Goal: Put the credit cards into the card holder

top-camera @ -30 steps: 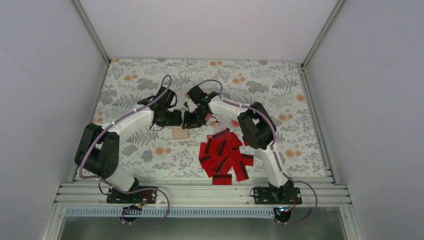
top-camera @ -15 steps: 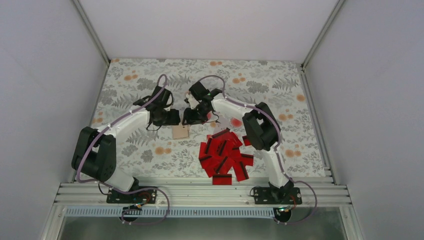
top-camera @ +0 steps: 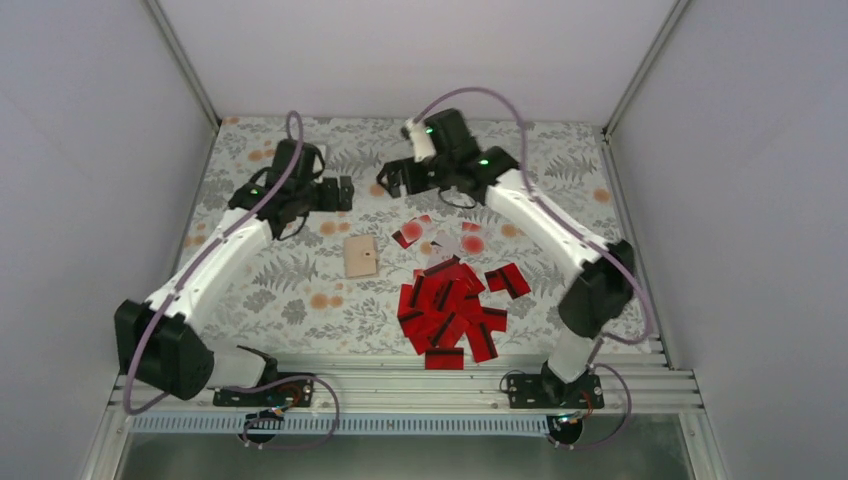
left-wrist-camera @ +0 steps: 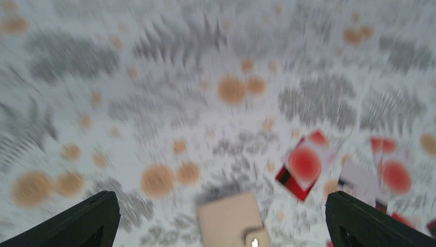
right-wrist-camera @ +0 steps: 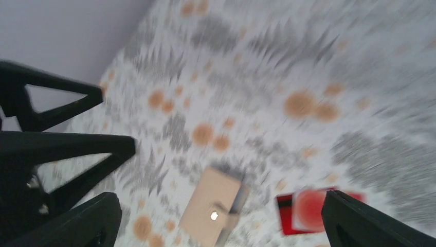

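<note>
We find both arms held high over the far half of the pale cloth (top-camera: pixel 560 170) printed with grey leaves and orange flowers. The left gripper (top-camera: pixel 345 193) and the right gripper (top-camera: pixel 384 180) face one another, near but apart. In each wrist view the black fingers (left-wrist-camera: pixel 87 221) are spread wide, with nothing between them. The small tan flat rectangular card holder (top-camera: pixel 360 256) lies flat and alone, nearer to us than both grippers. Bare cloth surrounds it, so we judge it easy to reach from above. The red rectangular credit cards (top-camera: pixel 448 310) with black stripes form an overlapping heap just to its right, and a few pale-faced ones lie loose beyond. We think the loose ones are simpler to lift. The heap comes near the metal rail (top-camera: pixel 400 375). The white walls (top-camera: pixel 90 200) close the other sides, and the most open room is left of the holder.
</note>
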Tool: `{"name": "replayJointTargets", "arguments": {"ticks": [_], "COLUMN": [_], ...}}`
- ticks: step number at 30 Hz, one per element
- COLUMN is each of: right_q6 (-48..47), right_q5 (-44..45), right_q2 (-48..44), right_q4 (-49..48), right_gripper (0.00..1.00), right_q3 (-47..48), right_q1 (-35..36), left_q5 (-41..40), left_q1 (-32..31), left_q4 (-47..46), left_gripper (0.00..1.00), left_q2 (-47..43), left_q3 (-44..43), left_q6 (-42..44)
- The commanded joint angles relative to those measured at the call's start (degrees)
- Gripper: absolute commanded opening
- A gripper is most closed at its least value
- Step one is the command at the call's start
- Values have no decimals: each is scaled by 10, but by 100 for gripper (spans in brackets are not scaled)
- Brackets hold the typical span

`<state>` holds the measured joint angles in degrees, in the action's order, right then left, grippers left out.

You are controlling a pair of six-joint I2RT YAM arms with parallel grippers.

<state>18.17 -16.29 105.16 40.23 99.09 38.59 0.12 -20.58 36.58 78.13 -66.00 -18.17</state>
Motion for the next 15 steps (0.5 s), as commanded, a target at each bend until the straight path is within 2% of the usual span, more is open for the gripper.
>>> {"name": "replayJointTargets", "arguments": {"ticks": [1,4,7,12,15], "right_q6": [-40,-56,-56,-58,-59], "right_q5": [136,224,285,250,197], "right_q2": [-120,-196,-250,-361,-407], "right_q4": [-73,-120,-98,-106,-102], "right_gripper": [99,99,99,99,99], "right_q3": [-42,-104,-123,-209,-264], "right_q1": [-30,-56,-107,-238,-308], "left_q5": [-75,-129,-181,-253,-257], "left_q1": [14,25,42,67,87], "left_q4": [11,14,-4,-42,-56], "left_gripper": [100,100,100,100,100], "left_q2": [-51,-81,-112,-166,-189], "left_q3": [-69,-102,-115,-105,-81], "left_q6": [56,80,108,140,140]}}
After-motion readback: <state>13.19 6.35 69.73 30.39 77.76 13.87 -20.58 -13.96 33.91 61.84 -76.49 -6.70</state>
